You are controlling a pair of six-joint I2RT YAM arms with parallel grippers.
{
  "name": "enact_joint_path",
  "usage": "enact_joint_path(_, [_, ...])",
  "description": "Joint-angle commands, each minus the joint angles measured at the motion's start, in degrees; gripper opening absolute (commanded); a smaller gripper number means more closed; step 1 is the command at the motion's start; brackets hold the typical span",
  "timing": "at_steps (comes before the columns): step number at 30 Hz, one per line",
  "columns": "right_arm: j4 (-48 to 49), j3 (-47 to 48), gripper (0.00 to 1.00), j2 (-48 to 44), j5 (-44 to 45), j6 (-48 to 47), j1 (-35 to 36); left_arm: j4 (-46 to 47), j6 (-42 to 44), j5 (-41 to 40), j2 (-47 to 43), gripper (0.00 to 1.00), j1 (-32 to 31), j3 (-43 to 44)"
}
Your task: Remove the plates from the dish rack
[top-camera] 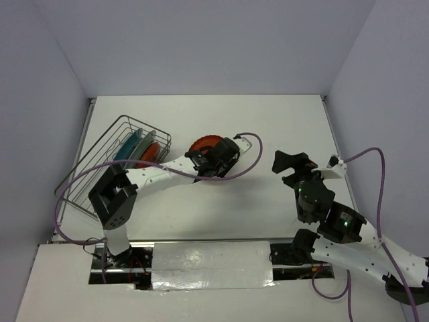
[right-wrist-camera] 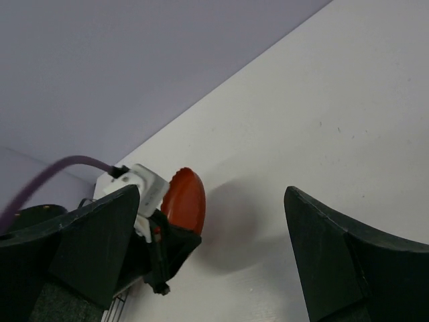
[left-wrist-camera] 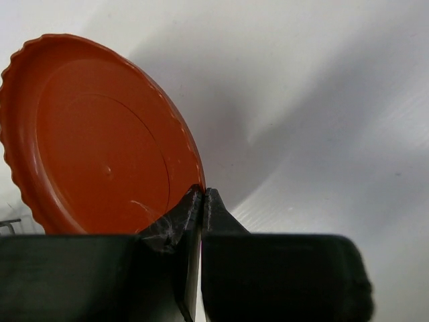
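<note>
An orange plate [left-wrist-camera: 94, 134] is held on edge over the middle of the desk [top-camera: 268, 121], well apart from the rack [top-camera: 79, 180] at the left edge. In the rack a teal plate [top-camera: 129, 147] and a second orange plate [top-camera: 151, 153] are stood upright. The held plate's lower rim is pinched by the left claw [left-wrist-camera: 202, 201], whose jaws are closed on it. The left arm [top-camera: 161, 173] is stretched from the near left corner toward the centre. The right arm [top-camera: 342, 228] is folded by the right edge. The right claw [right-wrist-camera: 221, 248] is spread wide, and nothing is held or touched by it.
</note>
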Motion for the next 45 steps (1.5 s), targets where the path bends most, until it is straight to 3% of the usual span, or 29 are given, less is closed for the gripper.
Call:
enact_joint_path(1, [3.36,-0.93,0.95,-1.07,1.37,0.11,-0.33,4.99,-0.67,-3.77,0.96,0.00,0.24,-0.12])
enact_joint_path(15, [9.35,-2.95,0.95,-2.39,-0.91,0.11,-0.41,10.88,-2.17,-3.34,5.88,0.00,-0.11,-7.07])
enact_joint_path(18, [9.87,-3.04,0.95,-2.31,-1.44,0.11,-0.33,12.55,-2.08,-2.63,5.80,0.08,-0.38,-7.94])
enact_joint_path(22, [10.23,-3.13,0.95,-2.39,-1.53,0.11,-0.41,12.03,-2.17,-2.71,6.23,0.34,-1.52,-7.51])
enact_joint_path(25, [10.67,-3.30,0.95,-2.74,-1.88,0.11,-0.41,12.29,-2.08,-2.80,6.50,0.42,-2.22,-7.85])
enact_joint_path(32, [11.90,-3.92,0.94,-3.54,-2.41,0.11,-0.41,9.92,-2.08,-0.53,0.80,0.48,-3.63,-6.02])
enact_joint_path(37, [13.74,-4.36,0.94,-3.45,-3.81,0.11,-0.41,0.20,0.38,-0.07,-9.75,0.48,-3.37,4.31])
enact_joint_path(41, [16.46,-5.06,0.93,-3.18,-6.53,0.11,-0.41,-12.39,2.22,-0.97,-13.71,0.47,3.47,16.38])
enact_joint_path(45, [17.70,-5.15,0.92,-2.66,-8.21,0.11,-0.41,-18.11,2.40,4.31,-20.98,0.47,18.74,18.86])
